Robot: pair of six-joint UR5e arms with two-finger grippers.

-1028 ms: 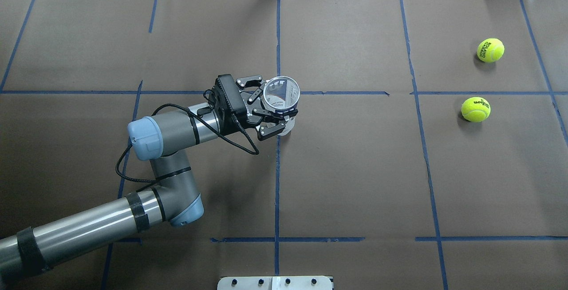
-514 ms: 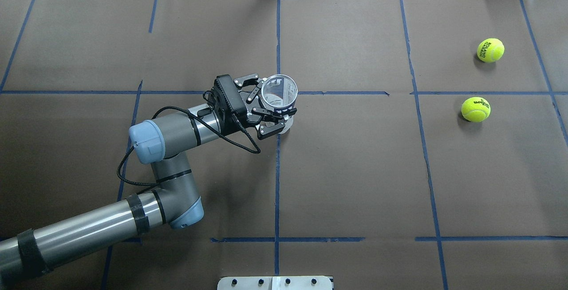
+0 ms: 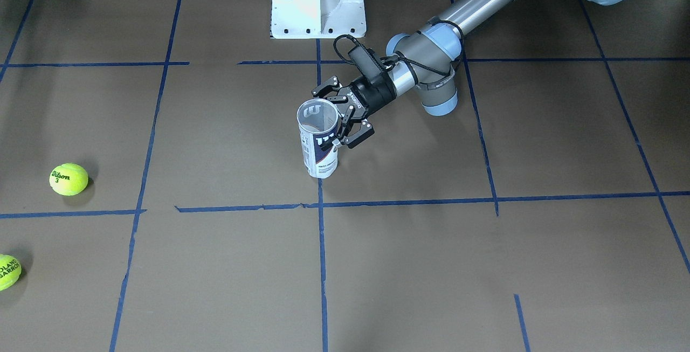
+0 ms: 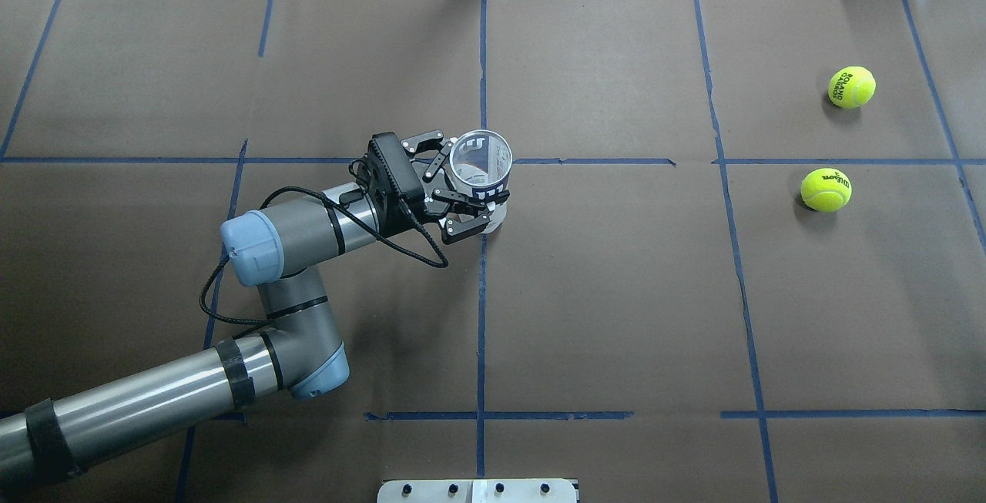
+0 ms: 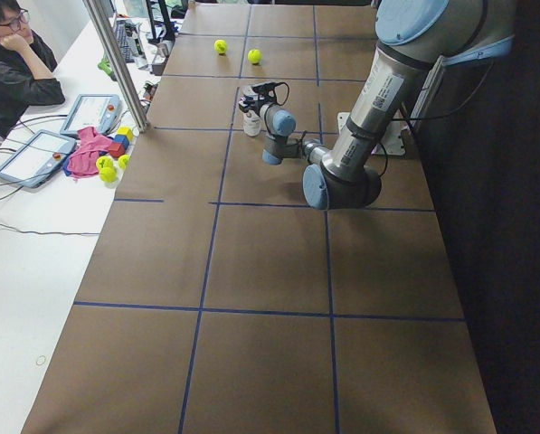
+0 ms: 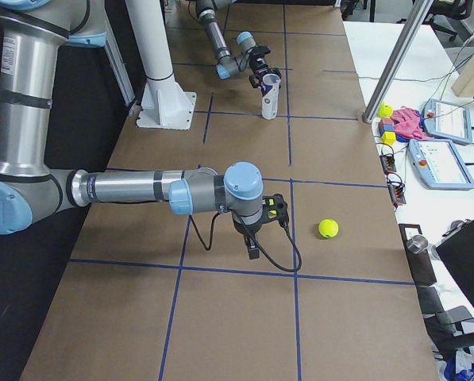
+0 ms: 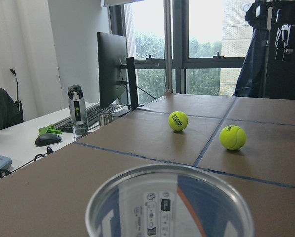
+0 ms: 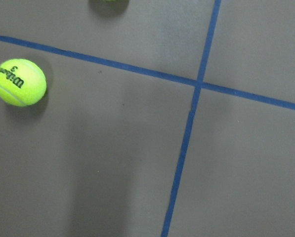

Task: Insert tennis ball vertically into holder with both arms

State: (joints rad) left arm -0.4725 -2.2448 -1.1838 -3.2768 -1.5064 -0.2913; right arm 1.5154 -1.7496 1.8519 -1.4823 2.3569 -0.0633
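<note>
A water bottle (image 7: pixel 78 111) stands beside a monitor (image 7: pixel 111 69) and mouse (image 7: pixel 48 139).

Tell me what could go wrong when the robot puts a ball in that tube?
The Wilson ball lies loose on the flat table, so the right gripper might nudge it and it could roll away. The holder is pinched only from the side by the left gripper; a ball pressed in off-centre might tip it or make it slip.

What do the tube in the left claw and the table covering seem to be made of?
The clear cylindrical tube with white and navy label: probably thin glossy plastic, since the label's print shows through its wall. The brown table covering: looks like matte paper, laid in sheets with visible seams.
</note>
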